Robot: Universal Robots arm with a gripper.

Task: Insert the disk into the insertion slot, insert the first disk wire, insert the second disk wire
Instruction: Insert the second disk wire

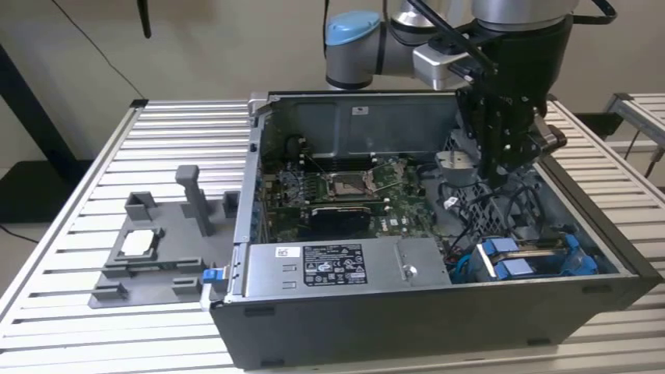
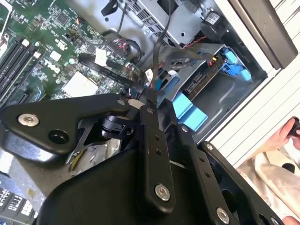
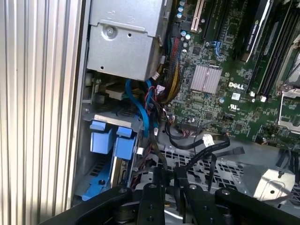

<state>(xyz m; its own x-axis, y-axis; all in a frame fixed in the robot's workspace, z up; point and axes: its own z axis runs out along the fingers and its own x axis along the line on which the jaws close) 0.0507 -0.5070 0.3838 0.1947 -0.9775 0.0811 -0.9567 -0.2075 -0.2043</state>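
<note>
Exterior view | disk sits in insertion slot (blue tabs showing) | gripper part open at a black wire

Slatted metal table, beige wall

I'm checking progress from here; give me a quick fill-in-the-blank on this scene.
1. The disk, in its blue frame, sits inside the insertion ____.
2. The gripper hangs inside the open computer ____.
3. In the second wrist view, the gripper is part open at a thin black ____.

Missing words: slot; case; wire
</note>
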